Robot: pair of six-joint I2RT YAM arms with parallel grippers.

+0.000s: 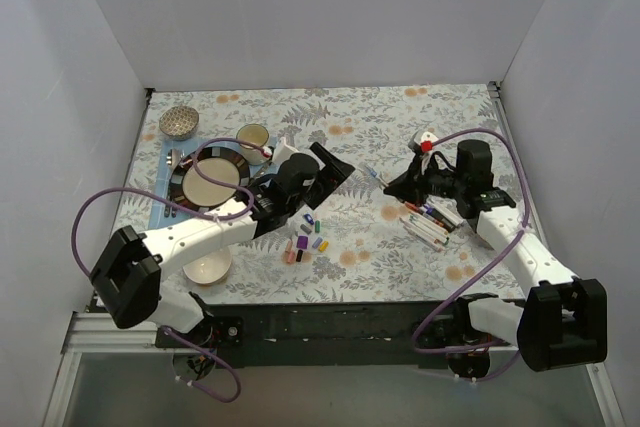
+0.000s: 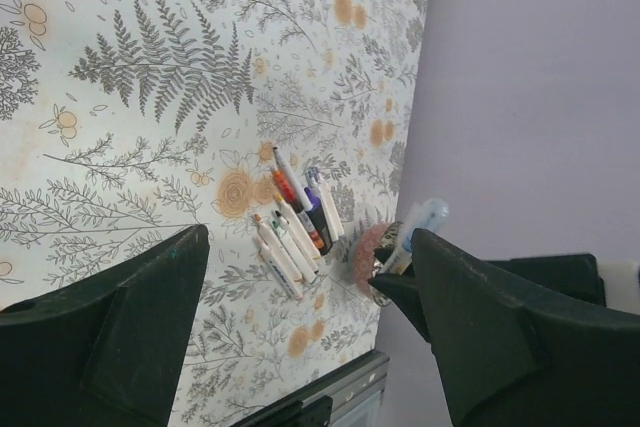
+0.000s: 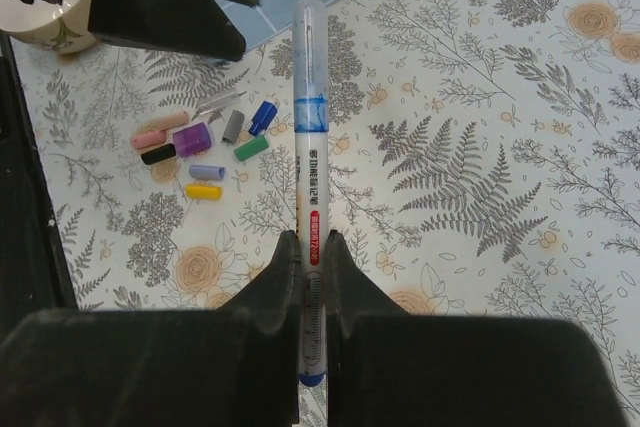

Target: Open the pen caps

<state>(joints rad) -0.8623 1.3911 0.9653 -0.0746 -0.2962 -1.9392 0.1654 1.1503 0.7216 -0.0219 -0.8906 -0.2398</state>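
1. Well, the right pincer (image 3: 310, 247) is clenched on one pen (image 3: 309, 127), low on its white barrel, and holds it above the desk (image 1: 380, 117) with the far end toward the left arm.
2. The left pincer (image 2: 308, 245) is released; its jaws stand wide apart near that far end and do not touch it.
3. The cap (image 3: 308, 22) on the far end looks clear and short. I judge that it is only pressed on.
4. The pen seems light, stiff and smooth, so it may slip or turn. The left pincer should take only the cap, squarely, and pull straight along the barrel.
5. The loose caps (image 3: 200, 142) lie together on the desk near the left arm, and the other pens (image 1: 435, 222) lie in a pile beside the right arm.
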